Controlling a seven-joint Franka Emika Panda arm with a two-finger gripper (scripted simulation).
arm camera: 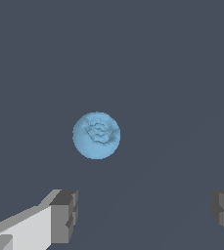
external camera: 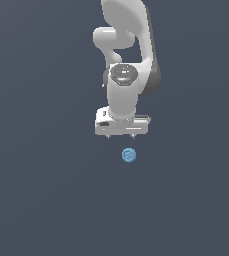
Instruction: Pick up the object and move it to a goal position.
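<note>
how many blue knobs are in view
1. The light-blue knob lies on the dark floor just below the gripper in the exterior view; the wrist view shows the same one. None appears hidden.

The knob [external camera: 129, 155] is light blue, its face swirled with darker blue ridges around the middle and paler toward the rim. The arm [external camera: 123, 50] is white with a dark grey band along its three o'clock side and a grey ringed disc on the wrist; the gripper [external camera: 121, 136] is white, with grey fingertips [arm camera: 64, 216]. The floor [external camera: 36, 175] is plain slate blue-grey.
</note>
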